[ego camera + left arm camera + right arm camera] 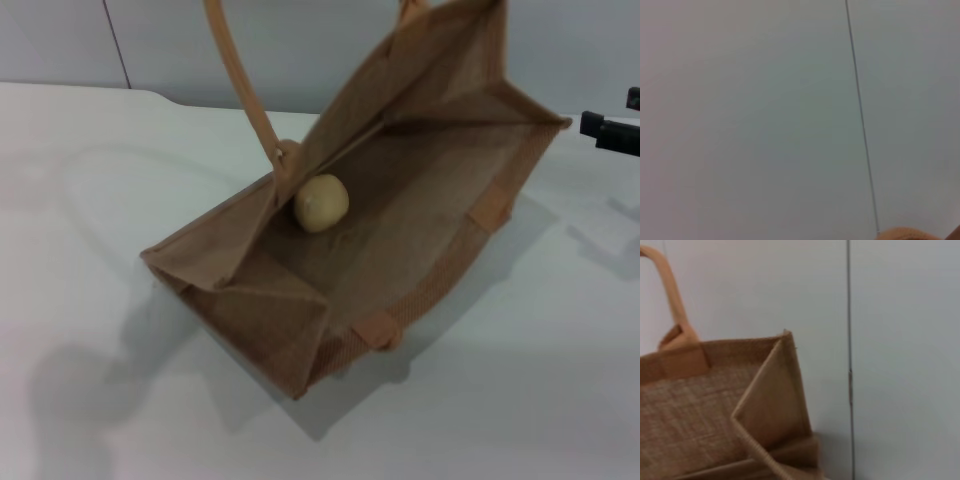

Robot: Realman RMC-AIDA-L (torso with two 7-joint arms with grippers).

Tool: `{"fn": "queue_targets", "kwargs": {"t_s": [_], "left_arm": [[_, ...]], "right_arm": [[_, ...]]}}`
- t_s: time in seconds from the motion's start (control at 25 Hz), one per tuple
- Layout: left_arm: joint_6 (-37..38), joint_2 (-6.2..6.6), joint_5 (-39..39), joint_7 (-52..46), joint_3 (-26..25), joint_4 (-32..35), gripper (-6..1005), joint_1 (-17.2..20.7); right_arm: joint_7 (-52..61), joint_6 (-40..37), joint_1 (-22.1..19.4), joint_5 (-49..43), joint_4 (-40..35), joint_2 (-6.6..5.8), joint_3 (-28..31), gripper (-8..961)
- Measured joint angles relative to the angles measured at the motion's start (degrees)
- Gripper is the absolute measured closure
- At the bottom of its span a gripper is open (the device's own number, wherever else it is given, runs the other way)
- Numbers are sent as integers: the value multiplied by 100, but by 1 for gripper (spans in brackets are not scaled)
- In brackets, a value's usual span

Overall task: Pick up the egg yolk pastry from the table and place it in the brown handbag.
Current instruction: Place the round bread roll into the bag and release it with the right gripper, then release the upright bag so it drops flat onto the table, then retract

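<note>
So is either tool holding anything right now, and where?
Cannot be told. The egg yolk pastry lies loose inside the brown handbag; one handle rises out of view, its holder unseen. The right tool sits apart from the bag.

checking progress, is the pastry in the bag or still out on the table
In. The pastry lies inside the open bag, against its inner wall; neither hand holds it.

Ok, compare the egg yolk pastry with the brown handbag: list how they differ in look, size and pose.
Shape: the egg yolk pastry is a small round ball; the brown handbag is a large boxy tote, open at the top.
Surface: the pastry looks smooth and pale yellow; the handbag is coarse brown weave with tan trim.
Pose: the pastry lies inside; the handbag lies on its side on the table and holds it.
Both are warm tan tones.
</note>
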Motion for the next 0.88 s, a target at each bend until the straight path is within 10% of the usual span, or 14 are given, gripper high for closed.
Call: {"fn": "queue_targets", "kwargs": {"t_s": [0.88], "left_arm": [[59, 3, -2147, 1855, -36, -2054, 244, -72]], "right_arm": [[-435, 664, 238, 280, 518, 25, 120, 89]]}}
